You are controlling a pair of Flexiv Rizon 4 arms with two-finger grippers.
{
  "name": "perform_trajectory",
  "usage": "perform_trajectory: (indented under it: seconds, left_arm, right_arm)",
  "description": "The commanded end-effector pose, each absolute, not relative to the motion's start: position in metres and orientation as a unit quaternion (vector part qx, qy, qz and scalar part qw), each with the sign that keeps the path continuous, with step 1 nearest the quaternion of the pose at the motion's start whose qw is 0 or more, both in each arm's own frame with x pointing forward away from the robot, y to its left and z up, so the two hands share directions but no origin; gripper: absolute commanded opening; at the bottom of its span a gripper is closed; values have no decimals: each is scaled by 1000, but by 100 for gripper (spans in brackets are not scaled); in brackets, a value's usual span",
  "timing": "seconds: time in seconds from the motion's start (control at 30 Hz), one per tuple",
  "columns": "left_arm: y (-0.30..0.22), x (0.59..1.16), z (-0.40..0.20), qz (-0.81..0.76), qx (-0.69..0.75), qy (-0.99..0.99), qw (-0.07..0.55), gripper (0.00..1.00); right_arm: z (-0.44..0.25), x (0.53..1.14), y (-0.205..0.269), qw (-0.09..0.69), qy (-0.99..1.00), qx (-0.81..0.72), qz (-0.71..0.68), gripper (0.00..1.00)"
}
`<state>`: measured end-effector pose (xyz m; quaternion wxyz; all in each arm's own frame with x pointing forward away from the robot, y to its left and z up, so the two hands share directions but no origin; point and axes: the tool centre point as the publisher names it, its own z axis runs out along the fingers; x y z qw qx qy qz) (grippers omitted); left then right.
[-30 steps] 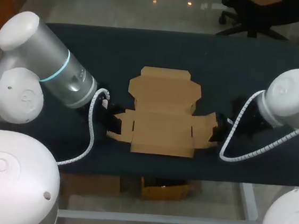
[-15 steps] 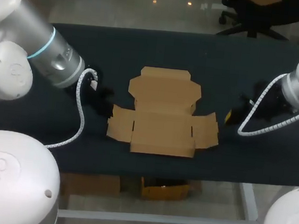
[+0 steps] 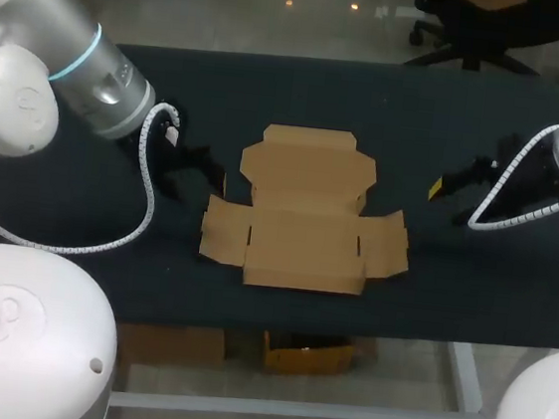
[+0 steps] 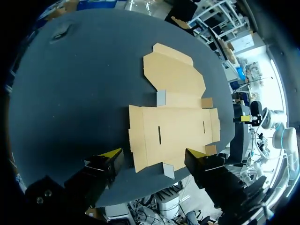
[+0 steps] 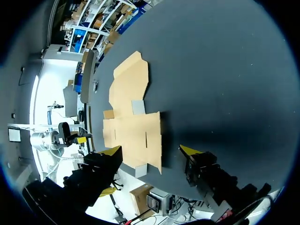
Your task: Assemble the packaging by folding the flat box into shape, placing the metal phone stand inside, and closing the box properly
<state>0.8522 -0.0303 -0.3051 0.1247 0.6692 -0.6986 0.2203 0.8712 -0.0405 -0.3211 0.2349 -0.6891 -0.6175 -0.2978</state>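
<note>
The flat cardboard box [image 3: 304, 212] lies unfolded in the middle of the dark table [image 3: 419, 114], its small corner flaps standing up and its side flaps tilted up a little. My left gripper [image 3: 196, 169] hovers off the box's left side, clear of the side flap. My right gripper [image 3: 448, 199] hangs off the right side, also apart from the cardboard. In the left wrist view the box [image 4: 176, 108] lies ahead of my left gripper [image 4: 153, 154], whose yellow tips stand wide apart with nothing held. The right wrist view shows the box [image 5: 133, 122] ahead of my open right gripper [image 5: 151, 151]. No metal phone stand is in view.
The dark tabletop [image 3: 78, 218] stretches bare around the box. Under the table's front edge stands a small cardboard carton [image 3: 309, 355].
Both grippers were shut at the box's side flaps a second ago. They have opened and drawn back outward and upward, and the side flaps stay tilted up a little.
</note>
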Motion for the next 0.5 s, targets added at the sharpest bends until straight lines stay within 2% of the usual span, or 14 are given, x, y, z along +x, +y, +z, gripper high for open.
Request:
perform_trajectory:
  seconds: [0.03,0.5]
  left_arm:
    - [-17,854,-289,224,657,-707,135,100]
    - [-17,854,-289,224,657,-707,135,100]
  right_arm:
    - [-310,877,-53,273,-622,-660,-320,100]
    - [-310,877,-53,273,-622,-660,-320,100]
